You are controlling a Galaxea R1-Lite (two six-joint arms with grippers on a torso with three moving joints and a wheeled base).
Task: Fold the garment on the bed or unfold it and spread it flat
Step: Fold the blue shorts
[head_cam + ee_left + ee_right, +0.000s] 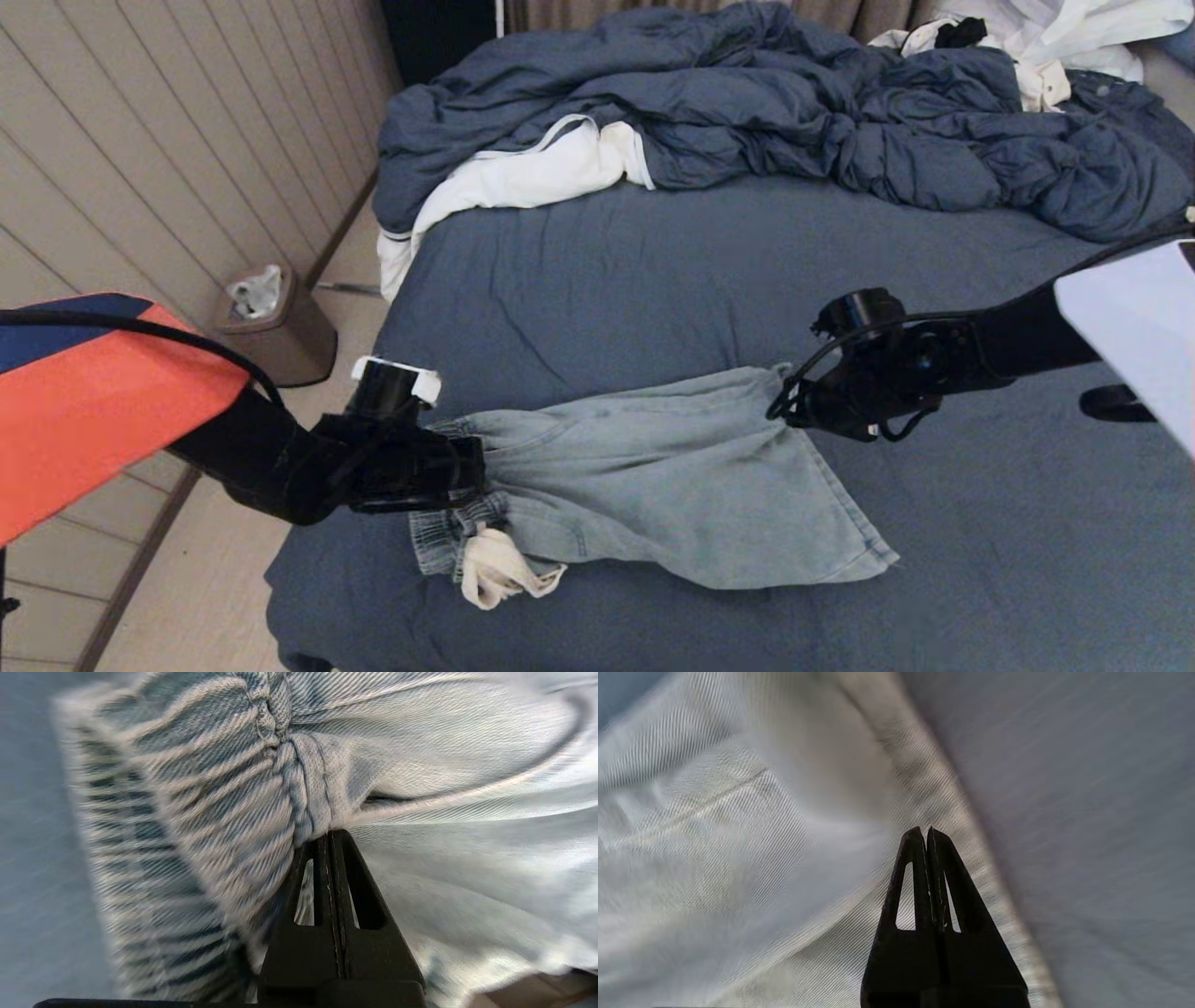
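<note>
The pale blue denim shorts (653,476) lie across the near part of the dark slate-blue bed (607,280), stretched between my two grippers. My left gripper (478,467) is shut on the gathered waistband (196,826) at the shorts' left end, its fingertips pinching the side seam (303,793). My right gripper (782,397) is shut on the far leg's hem corner, which lies nearly flat. In the right wrist view the closed fingers (923,833) sit on the hem (924,779). A bunch of white cloth (499,569) hangs out below the waistband.
A bulky dark blue duvet (794,112) is piled along the far side of the bed, with a white garment (523,177) at its left end and more white cloth (1055,37) at the far right. A brown waste bin (275,327) stands on the floor to the left.
</note>
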